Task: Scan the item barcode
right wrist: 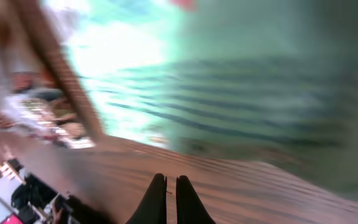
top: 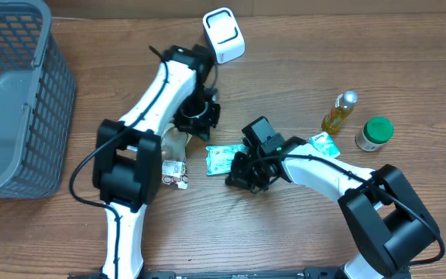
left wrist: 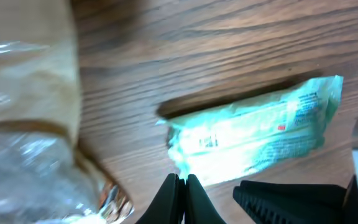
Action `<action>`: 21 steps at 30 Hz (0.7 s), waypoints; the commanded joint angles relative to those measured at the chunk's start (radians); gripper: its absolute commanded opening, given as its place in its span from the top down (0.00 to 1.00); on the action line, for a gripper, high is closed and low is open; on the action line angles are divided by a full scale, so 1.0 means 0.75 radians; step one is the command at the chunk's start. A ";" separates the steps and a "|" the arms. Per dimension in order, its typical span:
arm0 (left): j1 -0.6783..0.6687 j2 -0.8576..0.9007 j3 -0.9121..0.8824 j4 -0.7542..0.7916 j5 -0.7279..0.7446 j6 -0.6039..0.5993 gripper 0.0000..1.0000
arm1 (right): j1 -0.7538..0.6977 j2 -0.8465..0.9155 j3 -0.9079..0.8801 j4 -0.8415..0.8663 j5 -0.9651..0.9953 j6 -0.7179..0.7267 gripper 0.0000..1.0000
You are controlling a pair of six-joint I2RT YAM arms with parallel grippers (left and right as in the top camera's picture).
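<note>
The left gripper (left wrist: pixel 179 190) is hovering near the green packet (left wrist: pixel 253 134), its fingers pressed together. The right gripper (right wrist: pixel 171 193) is hanging empty, fingers together.

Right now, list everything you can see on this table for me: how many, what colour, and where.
basket: one, grey mesh, far left
barcode scanner: one, white, top centre
teal packet: one, teal, centre, between the two arms
second teal packet: one, teal, right of centre, beside the right arm
bottle: one, yellow liquid, right side
jar: one, green lid, right of the bottle
clear plastic bag: one, transparent, by the left arm
small packet: one, white with red print, just below the clear bag
table: one, brown wood
left fingers: two, black, shut, empty, pointing at the teal packet
right fingers: two, black, shut, empty
</note>
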 commanded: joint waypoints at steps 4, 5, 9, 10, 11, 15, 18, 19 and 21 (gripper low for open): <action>-0.038 -0.030 -0.139 0.099 0.022 0.020 0.96 | -0.074 -0.041 0.070 0.021 0.003 -0.065 0.96; -0.044 -0.030 -0.164 0.123 0.022 0.016 0.96 | -0.088 -0.041 0.070 0.018 0.016 -0.065 0.96; -0.066 -0.029 -0.259 0.189 0.018 0.018 0.96 | -0.154 -0.041 0.070 0.002 0.064 -0.078 0.96; -0.067 -0.029 -0.275 0.198 0.010 0.017 0.96 | -0.167 -0.041 0.069 -0.005 0.064 -0.095 0.96; -0.067 -0.029 -0.285 0.205 -0.003 0.016 0.96 | -0.176 -0.041 0.068 -0.014 0.066 -0.096 0.96; -0.065 -0.029 -0.296 0.233 -0.018 0.008 0.96 | -0.186 -0.036 0.065 -0.087 0.153 -0.100 0.96; -0.061 -0.029 -0.296 0.258 -0.017 -0.007 0.96 | -0.172 -0.028 0.055 -0.129 0.234 -0.099 0.96; -0.058 -0.029 -0.296 0.268 -0.017 -0.009 0.96 | -0.165 -0.024 0.042 -0.120 0.234 -0.099 0.96; -0.058 -0.029 -0.296 0.289 -0.017 -0.009 0.96 | -0.152 -0.017 0.022 -0.106 0.235 -0.099 0.96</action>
